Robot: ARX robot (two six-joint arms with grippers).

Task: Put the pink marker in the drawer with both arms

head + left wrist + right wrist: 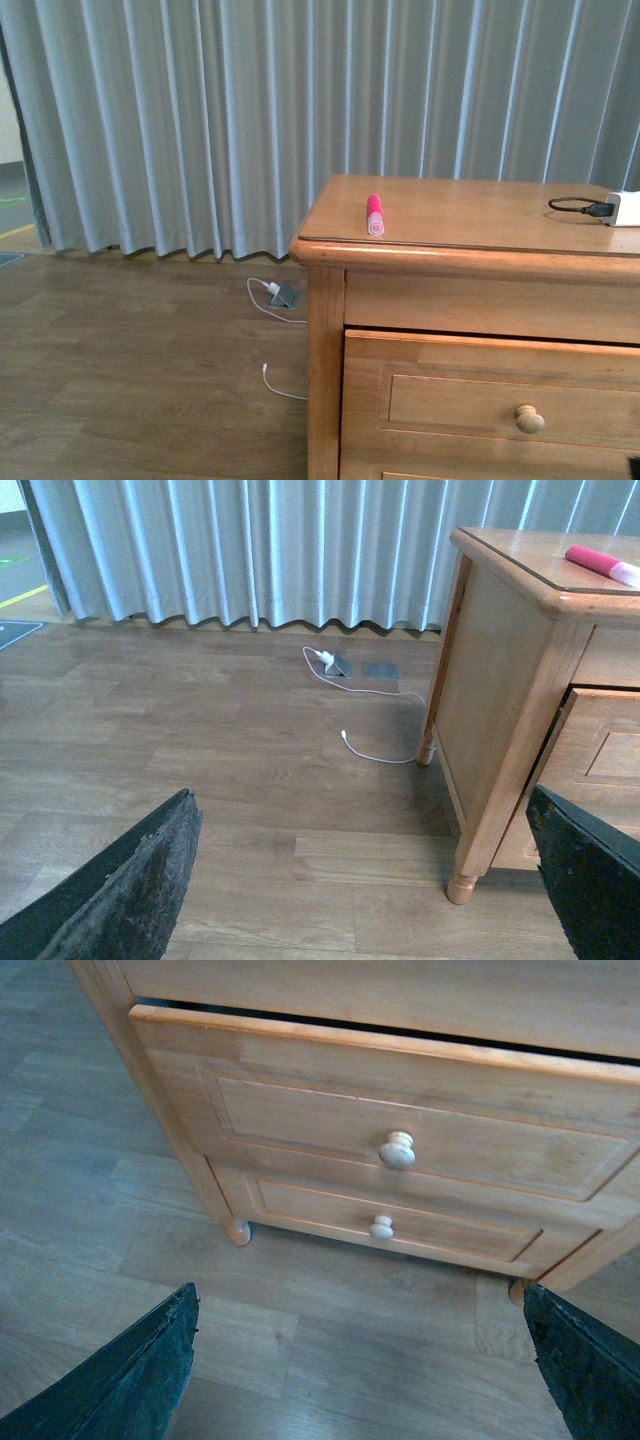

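Observation:
The pink marker [375, 215] lies on the dresser top [450, 215] near its left front corner, pale end toward me; it also shows in the left wrist view as the pink marker [603, 565]. The top drawer [490, 395] with its round knob [529, 419] stands slightly ajar; the right wrist view shows the drawer [400, 1110] and its knob [397, 1149]. My left gripper [365, 880] hangs open over the floor, left of the dresser. My right gripper [365, 1360] is open, low in front of the drawers, holding nothing. Only a small bit of my right arm shows in the front view.
A lower drawer [390, 1225] sits under the top one. A black cable [580, 207] and a white box [625, 208] lie on the dresser's right side. White cable [275, 300] and a floor socket [338, 664] lie on the wood floor before the grey curtain [250, 120].

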